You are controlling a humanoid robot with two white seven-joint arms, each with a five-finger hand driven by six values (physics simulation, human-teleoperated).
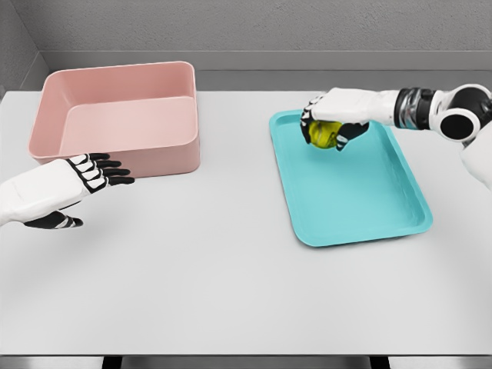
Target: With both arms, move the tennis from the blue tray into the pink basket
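Observation:
A yellow-green tennis ball (323,135) is near the far left corner of the blue tray (361,196), on the right half of the table. My right hand (332,123) comes in from the right and is curled over the ball, fingers wrapped around its top and sides. I cannot tell whether the ball rests on the tray or is lifted off it. The pink basket (115,115) stands at the far left, with nothing inside. My left hand (96,173) hovers just in front of the basket's near wall, fingers extended and holding nothing.
The white table (231,292) stretches between basket and tray. A grey wall runs along the back edge.

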